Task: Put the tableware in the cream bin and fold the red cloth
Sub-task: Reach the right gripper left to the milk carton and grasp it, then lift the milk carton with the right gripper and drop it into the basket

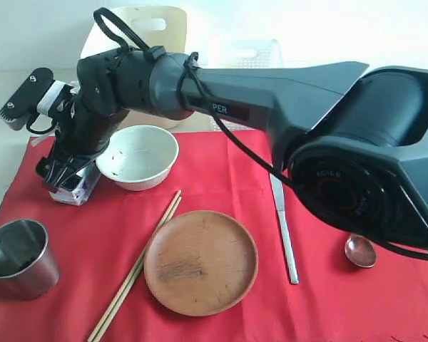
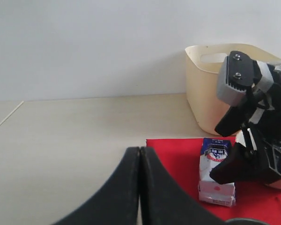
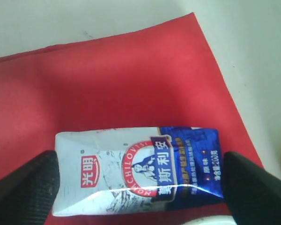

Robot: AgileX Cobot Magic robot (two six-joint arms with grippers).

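Tableware [image 1: 200, 267] is all lying on the unfolded red cloth [image 1: 221, 178], nothing binned yet: bowl [image 1: 137, 155], steel cup [image 1: 18, 256], wooden plate [image 1: 210, 242], chopsticks [image 1: 134, 271], knife [image 1: 284, 228], spoon [image 1: 360, 251]. Cream bin [image 1: 172, 32] is standing upper left. Right gripper [image 3: 143, 187] is straddling milk carton [image 3: 136, 159] w/ jaws wide; left gripper [image 2: 139, 187] is sitting shut.

**Three cameras, one shared carton**

The exterior view looks down at a slant on the red cloth [image 1: 214, 178], very near the right arm [image 1: 285, 92], which fills its upper right part. The left wrist view sits low and looks level across the table [image 2: 84, 136] toward the cream bin [image 2: 203, 93] and the wall [image 2: 84, 47]. The right wrist view looks down at a slant from very close. All three share the milk carton [image 1: 75, 191] at the cloth's corner.
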